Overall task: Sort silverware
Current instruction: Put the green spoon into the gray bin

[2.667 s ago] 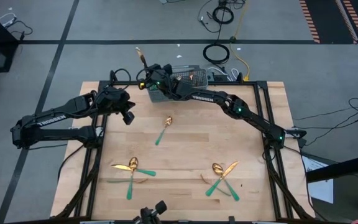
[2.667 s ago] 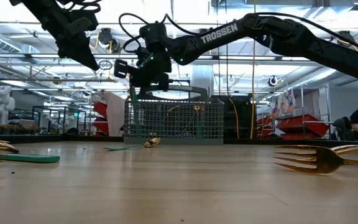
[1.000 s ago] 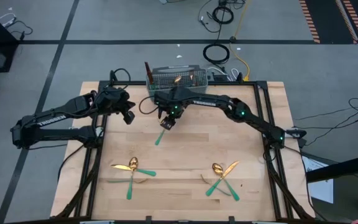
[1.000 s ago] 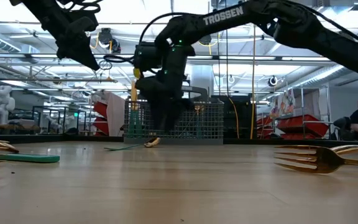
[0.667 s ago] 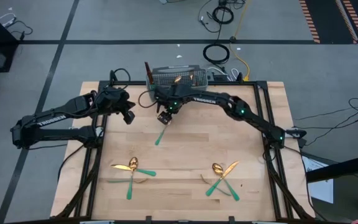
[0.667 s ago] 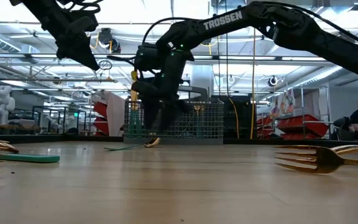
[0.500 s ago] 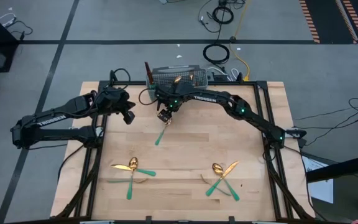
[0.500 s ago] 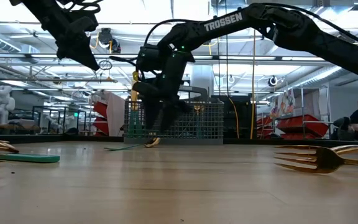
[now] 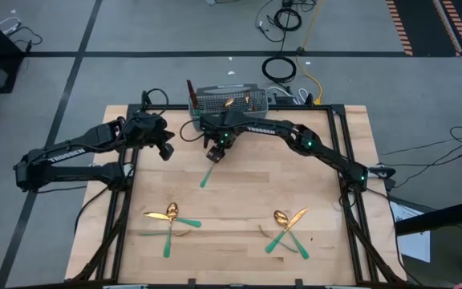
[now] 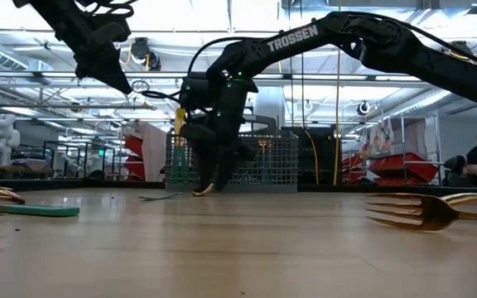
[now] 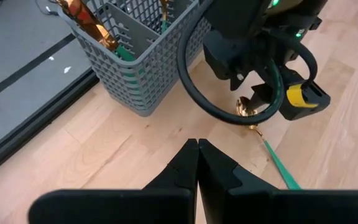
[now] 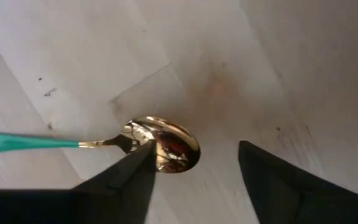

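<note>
Right gripper [image 12: 194,171] straddles spoon [image 12: 160,146], jaws apart.

The left gripper [image 11: 197,163] has its two fingers pressed together above the wooden table [image 11: 104,149]. Near it, the right gripper [image 11: 263,99] hangs over a spoon [image 11: 261,135], beside a grey basket [image 11: 143,59].
</note>
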`<action>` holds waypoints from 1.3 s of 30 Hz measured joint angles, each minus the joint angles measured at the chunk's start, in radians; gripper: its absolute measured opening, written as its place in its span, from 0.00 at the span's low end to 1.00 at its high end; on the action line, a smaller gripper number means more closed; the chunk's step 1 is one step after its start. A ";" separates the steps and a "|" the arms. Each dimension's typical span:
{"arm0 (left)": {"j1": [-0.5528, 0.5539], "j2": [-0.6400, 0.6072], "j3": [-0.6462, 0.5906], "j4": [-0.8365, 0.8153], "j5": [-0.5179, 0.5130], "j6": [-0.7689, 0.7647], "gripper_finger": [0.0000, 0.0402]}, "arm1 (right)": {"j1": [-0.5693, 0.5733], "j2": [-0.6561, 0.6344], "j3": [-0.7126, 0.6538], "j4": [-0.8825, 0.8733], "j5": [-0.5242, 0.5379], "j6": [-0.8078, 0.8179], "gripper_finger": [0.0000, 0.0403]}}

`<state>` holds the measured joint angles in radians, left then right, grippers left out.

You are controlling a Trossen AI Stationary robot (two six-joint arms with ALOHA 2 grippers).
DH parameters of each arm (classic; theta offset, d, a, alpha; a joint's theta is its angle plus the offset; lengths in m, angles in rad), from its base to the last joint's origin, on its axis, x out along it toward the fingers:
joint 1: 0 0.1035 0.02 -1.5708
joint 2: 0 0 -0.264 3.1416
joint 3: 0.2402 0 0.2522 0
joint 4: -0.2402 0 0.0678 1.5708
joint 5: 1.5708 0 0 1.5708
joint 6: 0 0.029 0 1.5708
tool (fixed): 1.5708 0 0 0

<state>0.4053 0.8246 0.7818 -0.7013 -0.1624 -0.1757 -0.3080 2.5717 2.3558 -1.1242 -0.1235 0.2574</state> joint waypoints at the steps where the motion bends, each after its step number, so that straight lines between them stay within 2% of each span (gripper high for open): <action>1: 0.000 0.000 0.000 0.000 0.000 0.000 0.03 | 0.000 0.000 0.000 -0.004 -0.001 -0.007 0.45; 6: 0.000 0.000 0.000 0.000 0.000 0.000 0.03 | 0.001 0.000 0.000 -0.004 -0.020 -0.049 0.11; 8: 0.000 0.000 0.000 0.000 0.000 0.000 0.03 | 0.002 0.000 0.000 0.004 -0.060 -0.068 0.03; 14: 0.000 0.000 0.000 0.000 0.000 0.000 0.03 | 0.006 -0.001 0.000 0.000 -0.092 -0.060 0.01; 18: 0.000 0.000 0.000 0.000 0.000 0.000 0.03 | 0.018 -0.029 -0.001 -0.035 -0.069 -0.059 0.00; 28: 0.000 0.000 0.000 0.001 -0.001 0.000 0.03 | 0.053 -0.228 0.000 -0.088 0.152 -0.063 0.00; 31: 0.000 0.000 0.000 0.000 -0.001 0.000 0.03 | 0.049 -0.298 0.000 -0.112 0.252 -0.065 0.00; 35: 0.000 0.000 0.000 0.001 -0.001 0.000 0.03 | 0.020 -0.381 0.000 -0.155 0.387 -0.080 0.00; 39: 0.000 0.000 0.000 0.002 -0.001 0.000 0.03 | -0.042 -0.455 0.000 -0.151 0.439 -0.082 0.00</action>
<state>0.4053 0.8246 0.7818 -0.6998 -0.1631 -0.1757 -0.3498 2.1170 2.3558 -1.2748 0.3158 0.1749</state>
